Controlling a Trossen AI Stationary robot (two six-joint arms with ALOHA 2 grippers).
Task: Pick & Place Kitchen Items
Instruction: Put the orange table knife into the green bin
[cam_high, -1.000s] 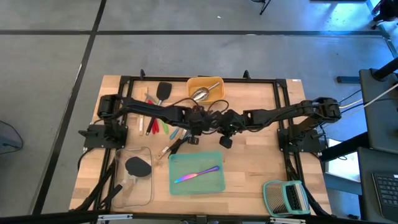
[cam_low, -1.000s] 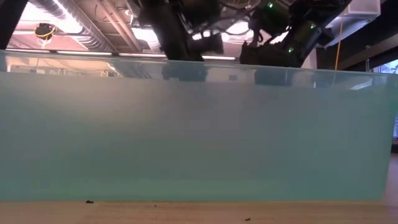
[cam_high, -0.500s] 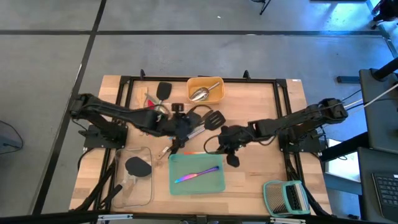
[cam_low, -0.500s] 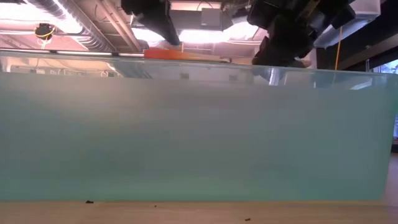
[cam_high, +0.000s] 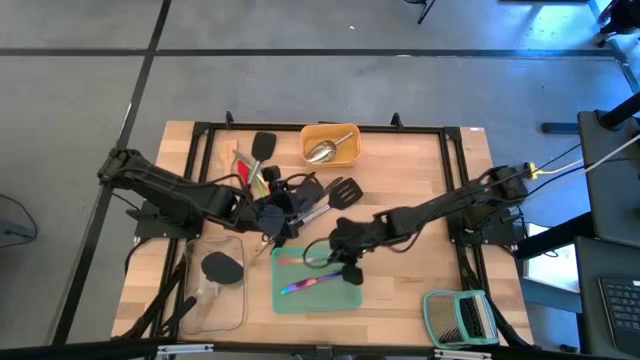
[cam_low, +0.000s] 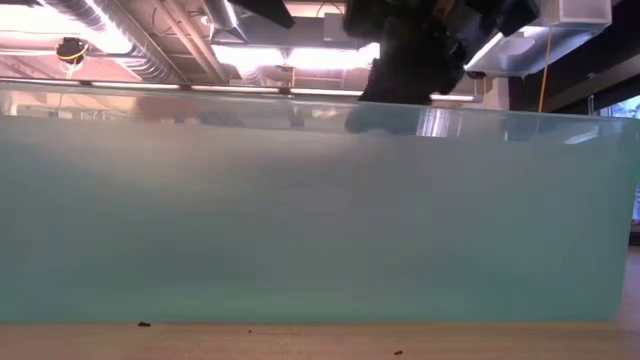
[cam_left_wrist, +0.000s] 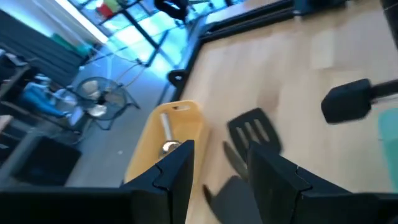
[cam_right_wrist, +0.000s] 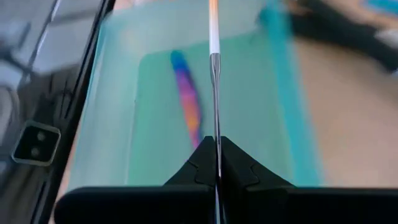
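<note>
While the right hand (cam_right_wrist: 216, 163) hangs over the flat teal plastic tray (cam_high: 352, 295), its two dark fingers (cam_right_wrist: 244, 167) are pressed together on a thin steel-shafted utensil with an orange handle (cam_right_wrist: 213, 37), which runs straight out ahead of the fingertips. Below that shaft, inside the tray and just to one side of the held utensil, lies the iridescent rainbow-coloured piece of cutlery (cam_right_wrist: 188, 99); in the high view it rests slantwise on the tray floor (cam_high: 310, 283), beneath and slightly toward the near bench edge from the right hand (cam_high: 345, 262).

The left hand (cam_high: 278, 215) sits over the middle of the wooden bench (cam_high: 410, 170), its fingers (cam_left_wrist: 176, 171) parted about halfway with nothing visible between them. Directly ahead of it lies a black slotted turner (cam_left_wrist: 255, 130), apart from the fingertips. Beyond the turner stands the small yellow plastic tray (cam_left_wrist: 163, 144), with a steel scoop (cam_high: 322, 150) lying in it. Behind the left hand, nearer its arm, a cluster of red- and green-handled tools (cam_high: 262, 180) lies on the bench beside a black spatula (cam_high: 263, 146).

Nearer the front edge from the left hand is a clear plastic tray (cam_high: 232, 300) holding a black round-headed utensil (cam_high: 220, 267). A green-framed grey slatted rack (cam_high: 458, 317) sits at the bench corner, well apart from the right hand. In the low view the teal tray's wall fills the picture.
</note>
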